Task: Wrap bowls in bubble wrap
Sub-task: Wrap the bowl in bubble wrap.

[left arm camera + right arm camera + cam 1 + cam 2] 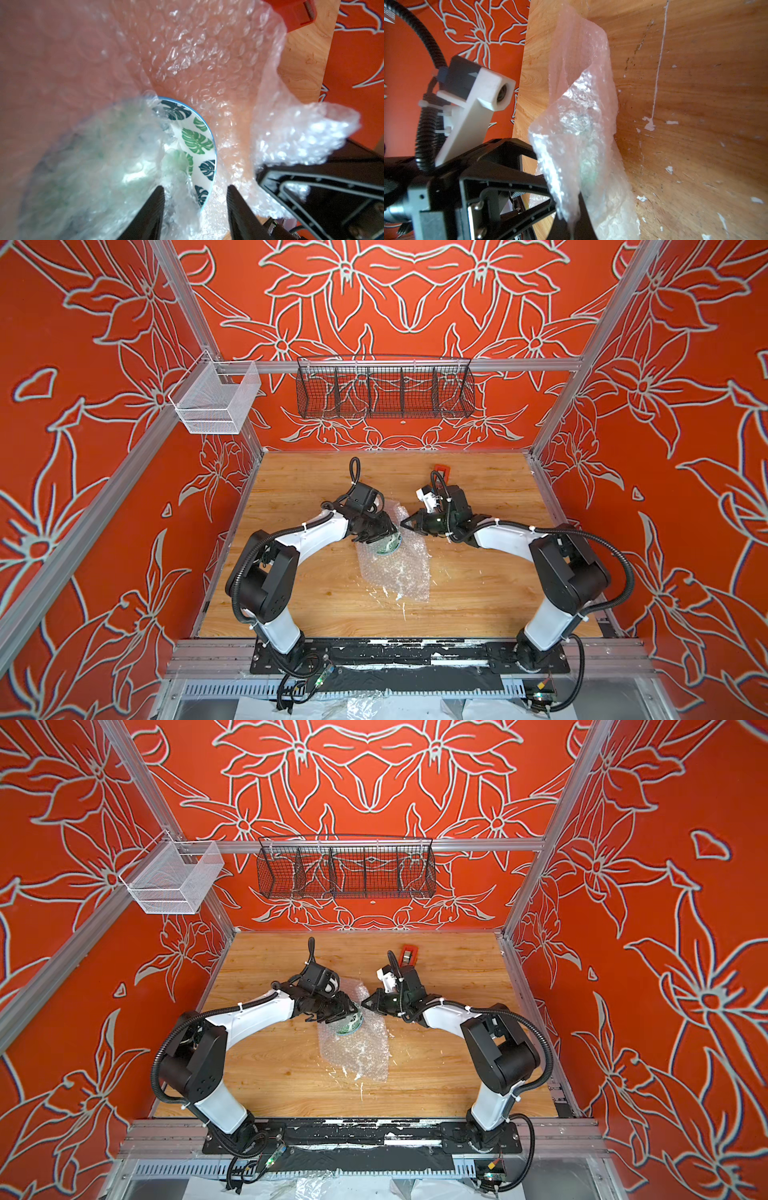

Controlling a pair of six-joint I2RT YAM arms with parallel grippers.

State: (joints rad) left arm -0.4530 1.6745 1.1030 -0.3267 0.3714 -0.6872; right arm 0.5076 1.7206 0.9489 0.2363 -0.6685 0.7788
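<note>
1. White leaf-patterned bowl [197, 141] is sitting mid-worktop [311, 605] on the bubble wrap [395, 568], partly covered by it.
2. Your left tool [195, 188] is hanging released, fingers straddling the bowl's rim.
3. Your right tool [404, 525] is pinching a lifted corner of the bubble wrap.

The bubble wrap [207, 52] is clear, glossy plastic film, bumpy with bubbles, crinkled and glinting. The bowl [199, 141] looks like smooth, shiny glazed ceramic. The desk [695, 83] is matt wood grain, scuffed and flecked with white. The wire basket [384, 393] is thin black metal; the frame rail [519, 363] is pale brushed metal.
</note>
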